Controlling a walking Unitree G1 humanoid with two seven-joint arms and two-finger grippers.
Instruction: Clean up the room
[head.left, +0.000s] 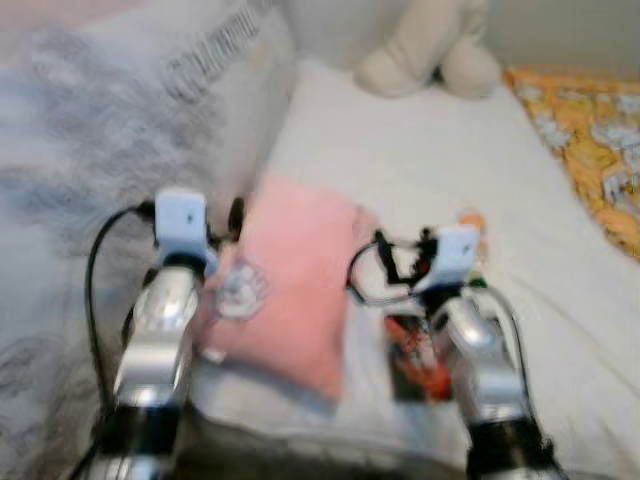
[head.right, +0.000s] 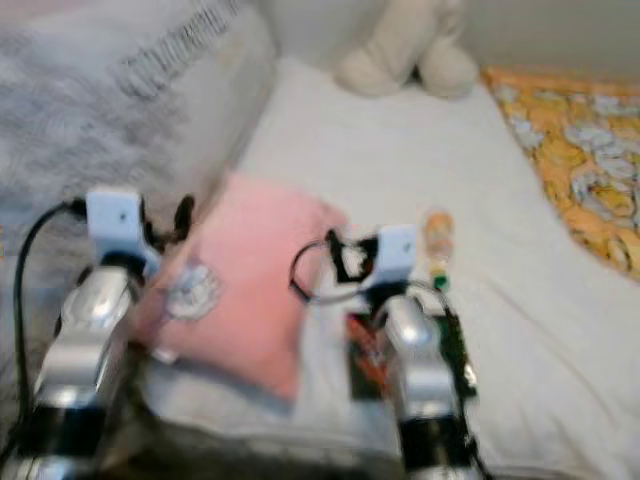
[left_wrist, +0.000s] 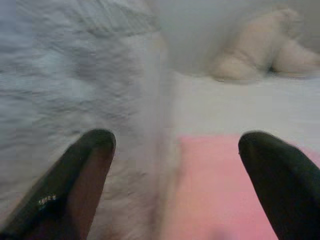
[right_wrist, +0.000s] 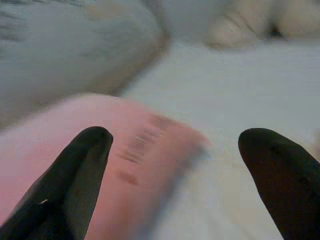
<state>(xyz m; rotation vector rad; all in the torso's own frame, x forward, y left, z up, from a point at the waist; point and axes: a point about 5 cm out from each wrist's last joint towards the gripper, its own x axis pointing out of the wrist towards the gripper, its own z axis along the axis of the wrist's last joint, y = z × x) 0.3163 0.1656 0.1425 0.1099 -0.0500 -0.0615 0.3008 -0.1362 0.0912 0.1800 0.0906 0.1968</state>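
Both hands released — left hand (left_wrist: 175, 185) and right hand (right_wrist: 175, 185) spread wide, just above pink pillow (head.left: 295, 290) on bed (head.left: 420, 160).

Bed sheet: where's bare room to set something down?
Free: the white sheet between the pink pillow, the plush toy and the orange blanket. Crowded: beside the pillow, where a small bottle and a dark packet lie.
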